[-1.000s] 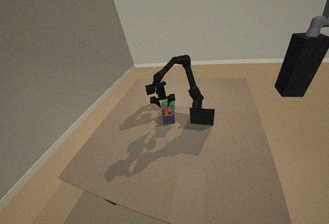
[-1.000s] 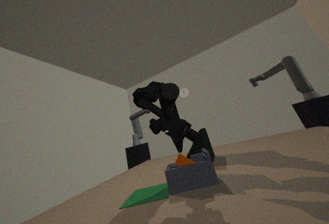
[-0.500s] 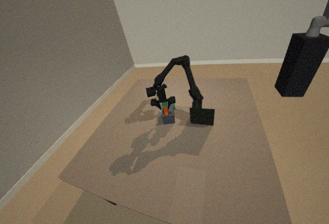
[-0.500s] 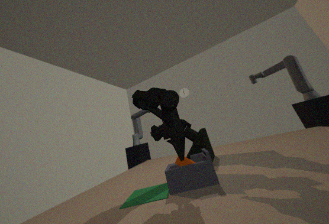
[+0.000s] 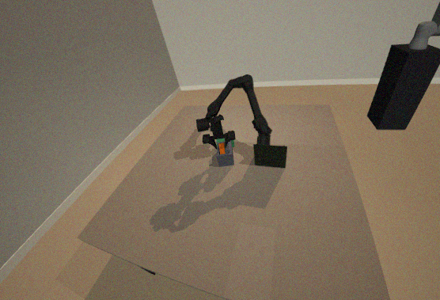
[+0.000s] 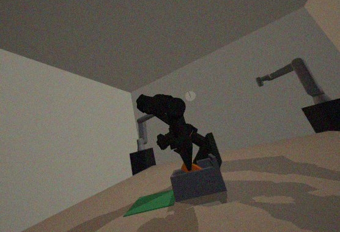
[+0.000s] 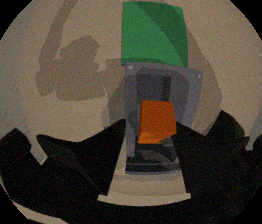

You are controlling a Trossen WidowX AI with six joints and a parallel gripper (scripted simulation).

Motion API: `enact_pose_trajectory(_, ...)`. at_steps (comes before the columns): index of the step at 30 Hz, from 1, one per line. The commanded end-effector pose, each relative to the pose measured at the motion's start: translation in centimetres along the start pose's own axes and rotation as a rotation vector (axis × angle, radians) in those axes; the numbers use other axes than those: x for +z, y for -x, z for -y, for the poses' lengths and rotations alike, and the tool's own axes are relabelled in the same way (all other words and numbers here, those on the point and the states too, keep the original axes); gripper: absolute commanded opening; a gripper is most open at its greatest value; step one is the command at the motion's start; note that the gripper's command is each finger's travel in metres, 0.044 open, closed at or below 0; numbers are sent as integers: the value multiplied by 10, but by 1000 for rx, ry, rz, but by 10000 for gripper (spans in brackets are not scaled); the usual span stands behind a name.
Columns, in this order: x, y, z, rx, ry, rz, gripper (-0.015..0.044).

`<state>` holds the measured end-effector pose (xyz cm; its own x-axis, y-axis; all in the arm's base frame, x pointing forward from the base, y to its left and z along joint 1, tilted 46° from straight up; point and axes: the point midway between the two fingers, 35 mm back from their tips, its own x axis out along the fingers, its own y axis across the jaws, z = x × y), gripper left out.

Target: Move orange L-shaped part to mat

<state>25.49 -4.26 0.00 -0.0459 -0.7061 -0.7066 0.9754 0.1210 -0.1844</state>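
Observation:
The orange part [image 5: 221, 150] [image 6: 196, 167] [image 7: 158, 116] sits in the grey tray [image 5: 225, 161] [image 6: 199, 185] [image 7: 194, 95] with one end tipped up above the rim. Its lower end is hidden inside the tray. My gripper [image 5: 221, 145] [image 6: 189, 169] [image 7: 148, 123] points down at the tray, with its fingers on either side of the raised end. It is open: a gap shows at the left finger in the wrist view, while the right finger is very near or at the part's edge. The green mat [image 5: 232, 143] [image 6: 156, 202] [image 7: 149, 35] lies beside the tray, bearing nothing.
The arm's dark base [image 5: 270, 156] stands to the right of the tray in the top view. The tray's walls stand close around the fingertips. Other grey arms on black pedestals [image 5: 403, 88] [image 6: 324, 115] stand far off.

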Motion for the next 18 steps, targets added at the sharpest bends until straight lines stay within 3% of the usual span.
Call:
enact_pose_trajectory(1, 0, 0, 0, 1, -1, 0, 195)
enact_pose_trajectory(15, 0, 0, 0, 1, -1, 0, 101)
enact_pose_trajectory(18, 0, 0, 0, 1, -1, 0, 22)
